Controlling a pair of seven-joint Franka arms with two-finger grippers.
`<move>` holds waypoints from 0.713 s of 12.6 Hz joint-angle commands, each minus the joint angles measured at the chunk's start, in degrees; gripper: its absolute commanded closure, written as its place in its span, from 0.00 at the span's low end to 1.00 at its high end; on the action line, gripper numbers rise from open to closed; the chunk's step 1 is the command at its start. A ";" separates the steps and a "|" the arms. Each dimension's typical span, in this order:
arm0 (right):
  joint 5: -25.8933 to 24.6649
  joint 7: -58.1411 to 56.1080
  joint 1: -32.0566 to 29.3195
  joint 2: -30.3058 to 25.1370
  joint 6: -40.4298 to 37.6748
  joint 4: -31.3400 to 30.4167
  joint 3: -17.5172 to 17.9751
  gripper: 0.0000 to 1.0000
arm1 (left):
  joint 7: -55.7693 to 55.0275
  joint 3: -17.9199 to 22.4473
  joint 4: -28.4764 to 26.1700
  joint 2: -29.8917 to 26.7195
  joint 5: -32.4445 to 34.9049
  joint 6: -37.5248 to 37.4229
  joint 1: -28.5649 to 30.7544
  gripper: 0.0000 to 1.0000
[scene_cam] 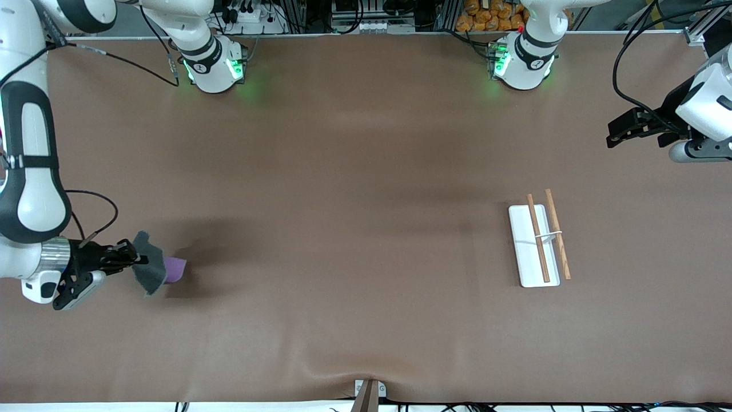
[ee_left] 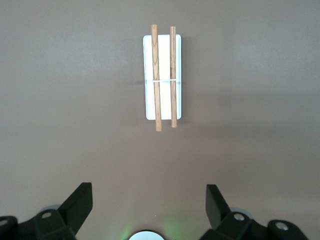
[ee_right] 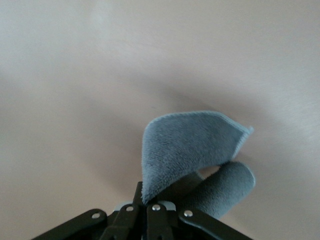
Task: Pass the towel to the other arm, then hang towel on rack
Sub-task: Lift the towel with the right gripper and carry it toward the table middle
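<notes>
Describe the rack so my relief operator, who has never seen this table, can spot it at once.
On the wide brown table, look toward the left arm's end, where the open left gripper waits in the air. The rack lies flat there: a small white rectangular tray with two thin parallel brown wooden rods joined by a white crosspiece. Nothing lies close to it; the grey-and-purple towel hangs in the right gripper at the other end.

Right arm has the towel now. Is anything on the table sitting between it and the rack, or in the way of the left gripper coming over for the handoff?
Nothing visible. The right gripper holds the grey-and-purple cloth towel; only bare brown table lies between it and the white-tray rack with wooden rods. The left gripper waits open.
</notes>
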 commanded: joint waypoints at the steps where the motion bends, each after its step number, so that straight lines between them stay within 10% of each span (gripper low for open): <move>1: 1.07 12.89 4.22 -4.22 -2.41 -1.07 -0.42 1.00 | 0.40 -0.34 0.01 0.07 1.17 0.03 -0.17 0.00; 9: 1.24 56.23 19.78 -8.98 -2.06 -0.98 -0.42 1.00 | 0.40 -0.52 -0.17 0.77 1.26 0.03 -0.26 0.00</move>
